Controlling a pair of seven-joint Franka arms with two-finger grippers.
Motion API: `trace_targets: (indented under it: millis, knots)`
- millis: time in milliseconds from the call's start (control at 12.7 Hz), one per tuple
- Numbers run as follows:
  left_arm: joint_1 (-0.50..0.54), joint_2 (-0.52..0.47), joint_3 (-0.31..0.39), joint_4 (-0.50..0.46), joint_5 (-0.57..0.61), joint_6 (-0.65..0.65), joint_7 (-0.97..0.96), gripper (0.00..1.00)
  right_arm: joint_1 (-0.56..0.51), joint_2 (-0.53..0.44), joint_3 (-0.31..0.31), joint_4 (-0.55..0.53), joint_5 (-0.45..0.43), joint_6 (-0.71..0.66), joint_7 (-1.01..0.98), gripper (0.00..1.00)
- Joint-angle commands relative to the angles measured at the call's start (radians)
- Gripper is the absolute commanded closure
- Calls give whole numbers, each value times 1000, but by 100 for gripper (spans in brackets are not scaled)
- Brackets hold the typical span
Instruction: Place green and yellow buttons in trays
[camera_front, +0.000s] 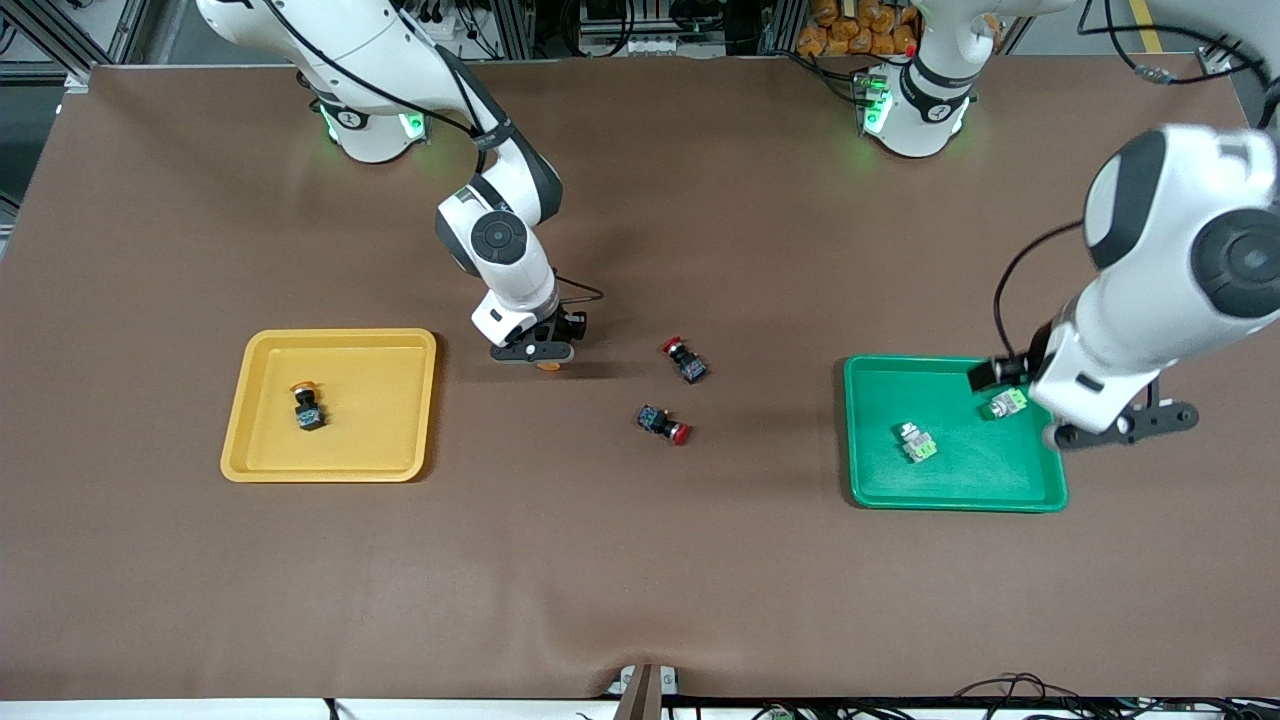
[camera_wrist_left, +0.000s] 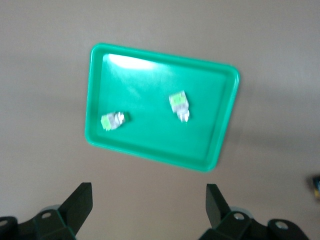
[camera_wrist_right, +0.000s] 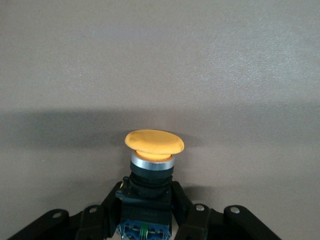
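Note:
My right gripper (camera_front: 537, 353) is down at the brown table, beside the yellow tray (camera_front: 375, 395) on the side toward the table's middle. It is shut on a yellow button (camera_wrist_right: 153, 150), whose black body sits between the fingers (camera_wrist_right: 189, 202) with the orange-yellow cap (camera_front: 548, 366) sticking out. A second yellow button (camera_front: 307, 405) lies in the yellow tray. Two green buttons (camera_front: 918, 443) (camera_front: 1008, 402) lie in the green tray (camera_front: 960, 480). My left gripper (camera_front: 1125, 425) hangs open and empty over that tray's edge at the left arm's end. The left wrist view shows the green tray (camera_wrist_left: 145, 85), its buttons (camera_wrist_left: 114, 120) (camera_wrist_left: 179, 104) and my left gripper (camera_wrist_left: 149, 205).
Two black switches with red caps (camera_front: 685, 360) (camera_front: 665, 423) lie on the mat between the two trays. Bare brown mat runs from the trays to the table's front edge.

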Motion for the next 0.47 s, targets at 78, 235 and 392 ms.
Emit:
trace_targets:
  millis: [78,235,392]
  knots:
    - [37,-137,-2,-25,-76,-106,135,0,-46,-43,4,-42,-17,-12,-7,100]
    - [39,-194,-1,-38,-118,-143,137,0,-112,-118,7,-53,-17,-111,-114,100]
    - [39,-275,24,-76,-118,-158,213,0,-132,-182,9,-42,-17,-223,-138,100]
